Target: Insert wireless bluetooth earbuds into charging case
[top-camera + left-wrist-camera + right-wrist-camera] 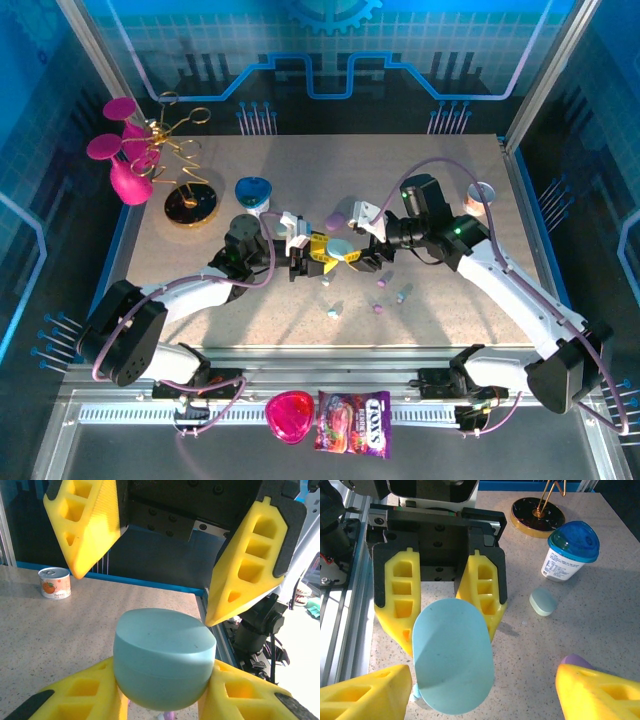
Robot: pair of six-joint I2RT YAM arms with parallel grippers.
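Plainly, six buds (pixel 378 309) lie loose on the table (pixel 460 330), with one case in a grip.
The buds are scattered near the table's front edge, just ahead of both grippers. There are three cases. The blue case (pixel 342 254) is clamped in the left gripper (pixel 322 254), while the right gripper (pixel 362 250) has its fingers spread wide on either side of it. The lilac case (pixel 335 218) and the mint case (pixel 543 601) rest on the table. One cup (pixel 255 193) and one can (pixel 480 195) stand farther back.
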